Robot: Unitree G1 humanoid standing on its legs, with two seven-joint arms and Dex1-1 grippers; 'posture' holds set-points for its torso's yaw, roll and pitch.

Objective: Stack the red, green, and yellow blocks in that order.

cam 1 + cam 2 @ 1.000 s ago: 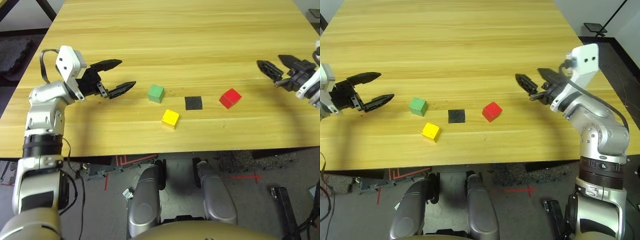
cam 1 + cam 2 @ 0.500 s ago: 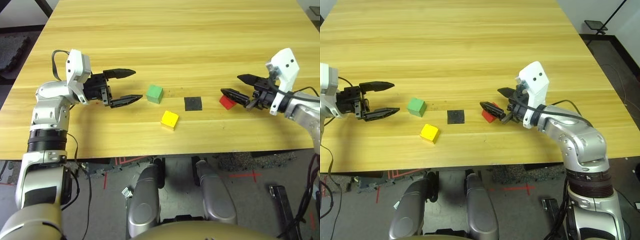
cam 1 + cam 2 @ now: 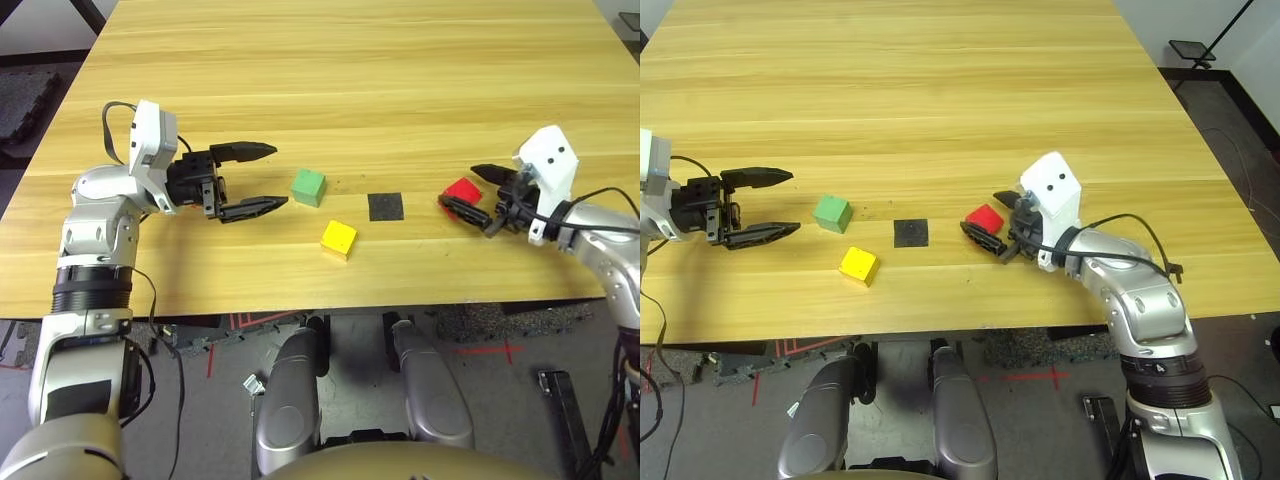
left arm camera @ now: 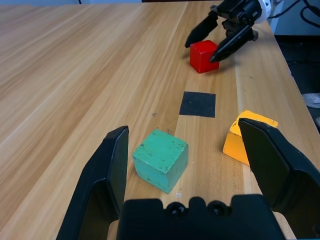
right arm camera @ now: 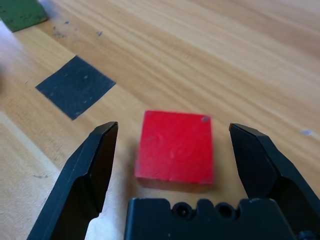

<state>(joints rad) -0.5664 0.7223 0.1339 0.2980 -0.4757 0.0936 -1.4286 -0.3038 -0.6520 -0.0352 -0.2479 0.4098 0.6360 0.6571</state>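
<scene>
Dropped from high at the right edge to the table: right gripper (image 3: 992, 222), jaws wide, now straddling the red block (image 3: 985, 217) without touching it. Left gripper (image 3: 262, 179) drawn nearer, also wide, empty, pointing at the green block (image 3: 309, 186) just beside it. Yellow block (image 3: 339, 238) close in front of the green, apart. Black patch (image 3: 386, 206) between green and red. All three on the table (image 3: 400, 90). Probably light, rigid, matte cubes; best pinched on two opposite flat faces, squarely.

Bright even light, soft shadows; wrist views blurred near lens.
</scene>
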